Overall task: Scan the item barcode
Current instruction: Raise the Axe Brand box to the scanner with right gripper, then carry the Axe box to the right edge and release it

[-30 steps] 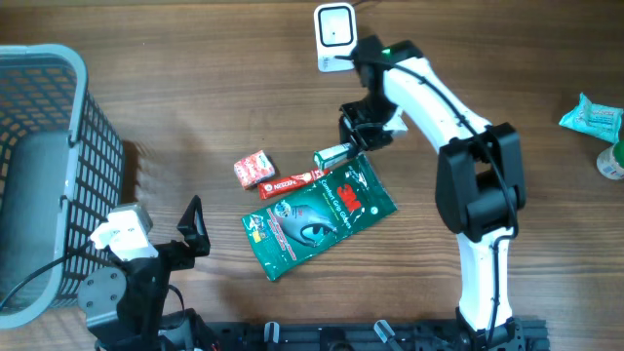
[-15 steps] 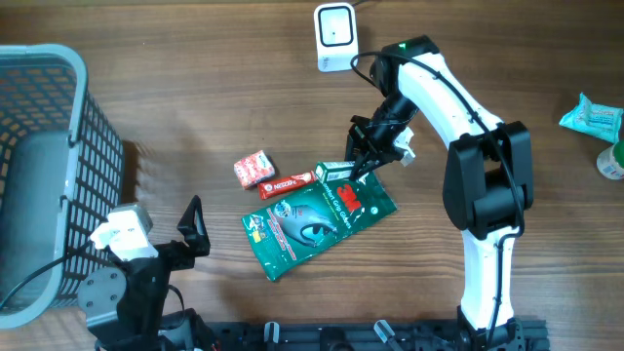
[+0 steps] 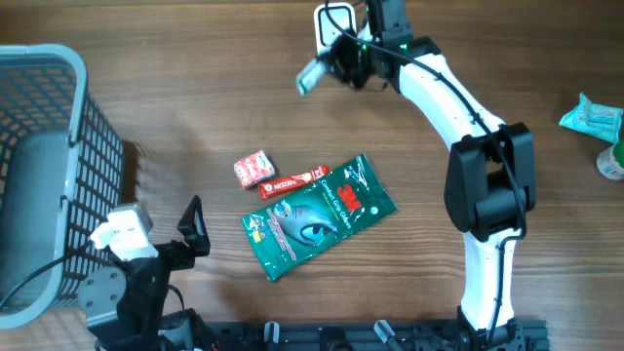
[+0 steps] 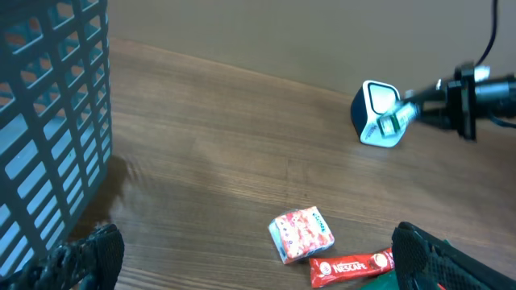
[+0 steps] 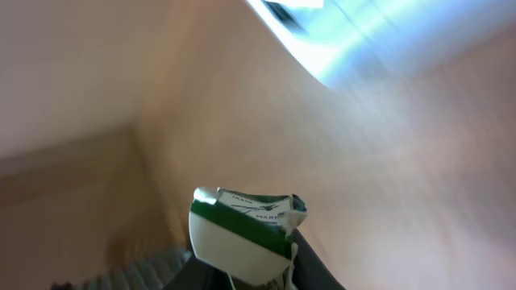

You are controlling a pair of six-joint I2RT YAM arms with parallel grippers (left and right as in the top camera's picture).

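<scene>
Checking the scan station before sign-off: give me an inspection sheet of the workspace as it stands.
Surface: wooden table, no spills seen.
Job's things: white barcode scanner at the far edge; small green-and-white pack held close to it, blurred.
Clutter: red-and-white packet, Nescafé stick and green 3M pouch mid-table; teal packet at the right edge.
Grippers: right gripper shut on the pack; left gripper open, holding nothing.
Cables: black cable by the right wrist; another cable at the left arm's base.
Surroundings: grey mesh basket at the left.
</scene>
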